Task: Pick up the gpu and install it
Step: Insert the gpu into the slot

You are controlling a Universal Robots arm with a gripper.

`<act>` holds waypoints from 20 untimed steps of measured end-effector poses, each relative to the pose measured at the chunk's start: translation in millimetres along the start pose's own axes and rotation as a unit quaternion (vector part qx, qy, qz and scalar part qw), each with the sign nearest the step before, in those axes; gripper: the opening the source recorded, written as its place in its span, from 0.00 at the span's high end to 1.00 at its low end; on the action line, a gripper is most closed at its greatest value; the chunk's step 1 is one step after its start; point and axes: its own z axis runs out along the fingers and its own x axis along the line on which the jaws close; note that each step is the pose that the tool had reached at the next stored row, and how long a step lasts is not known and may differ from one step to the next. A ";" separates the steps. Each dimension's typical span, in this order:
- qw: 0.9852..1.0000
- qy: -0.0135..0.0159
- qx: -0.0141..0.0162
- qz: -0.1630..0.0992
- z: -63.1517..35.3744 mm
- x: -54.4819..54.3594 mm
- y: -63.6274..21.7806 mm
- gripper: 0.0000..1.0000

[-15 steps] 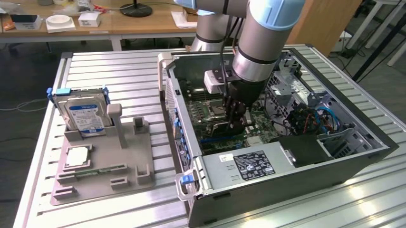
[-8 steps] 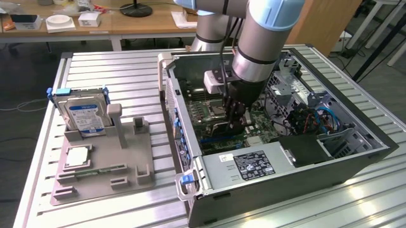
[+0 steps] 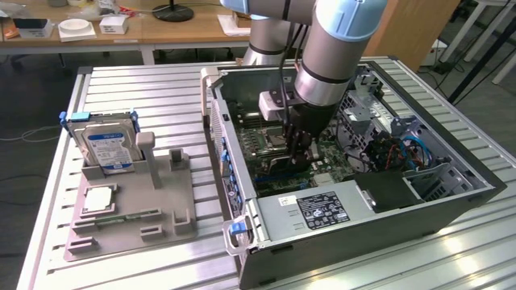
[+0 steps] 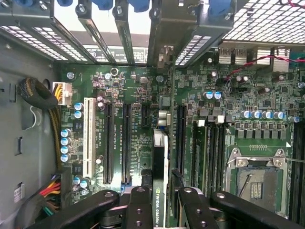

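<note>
The gpu is a thin dark card seen edge-on, with a green-lettered label along its edge. Its metal bracket stops short of the case's rear slot openings. My gripper is shut on the card, with a black finger pressed to each side. The card stands upright over the green motherboard, in line with a slot between the black expansion slots and the memory slots. In the exterior view my gripper reaches down inside the open computer case, low over the board.
A CPU socket lies beside the memory slots, and cable bundles run along the case wall. The power supply fills the case's near end. On the exterior view's left, a grey fixture holds a hard drive and a memory stick.
</note>
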 end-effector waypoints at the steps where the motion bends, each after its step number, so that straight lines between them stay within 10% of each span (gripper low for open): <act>1: 1.000 0.000 0.000 0.000 0.3 0.1 0.0 0.74; 20: 1.000 0.001 0.000 0.000 3.7 0.1 1.5 0.74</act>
